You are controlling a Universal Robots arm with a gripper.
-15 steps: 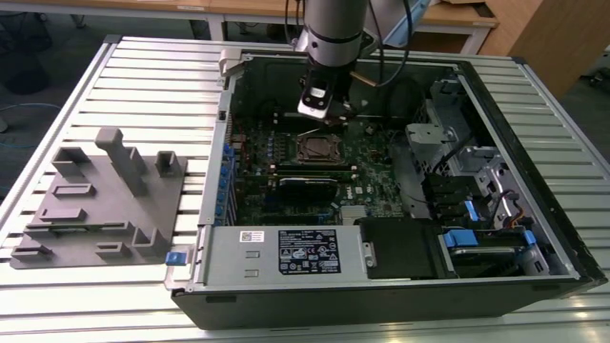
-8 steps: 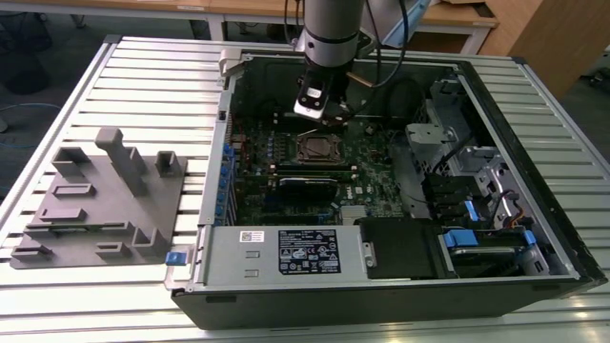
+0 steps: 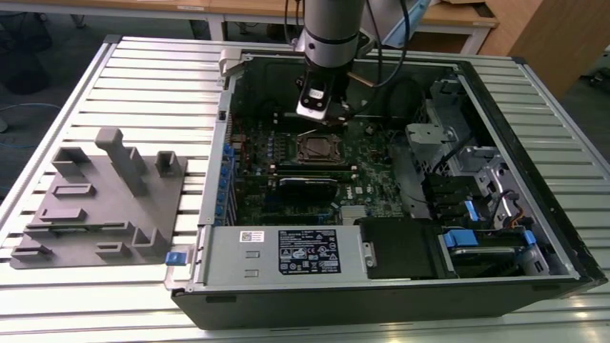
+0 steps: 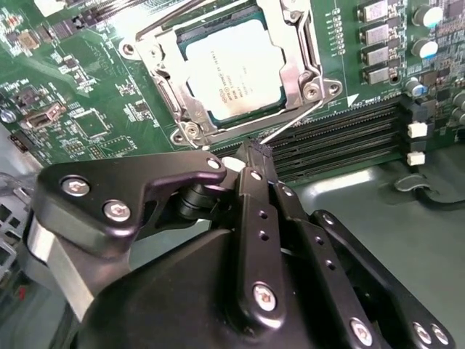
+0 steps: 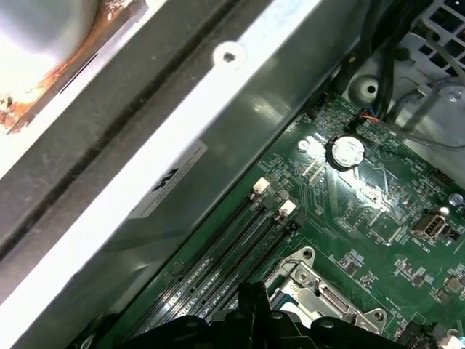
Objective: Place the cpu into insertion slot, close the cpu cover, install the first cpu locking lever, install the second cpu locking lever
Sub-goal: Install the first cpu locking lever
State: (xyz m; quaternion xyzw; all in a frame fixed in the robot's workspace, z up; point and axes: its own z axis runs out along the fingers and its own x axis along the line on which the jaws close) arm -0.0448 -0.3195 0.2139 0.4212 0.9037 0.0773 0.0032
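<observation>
Gripper [image 3: 318, 116] just above insertion slot [image 3: 318, 148] | open computer case [image 3: 286, 304] on slatted table [image 3: 157, 78] | grey fixture [image 3: 96, 207] beside it

The cpu [image 4: 232, 69] sits in the insertion slot [image 3: 318, 148], cpu cover [image 4: 294, 73] apparently flat around it, memory slots [image 4: 341, 138] just beside, gripper [image 4: 254, 149] above that edge. On the table [image 3: 143, 78], a fixture block [image 3: 100, 207] lies to the exterior view's left of the computer case [image 3: 381, 300].

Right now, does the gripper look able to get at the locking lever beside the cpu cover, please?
Probably yes: the gripper sits right at the free end of the locking lever, with nothing between them.
</observation>
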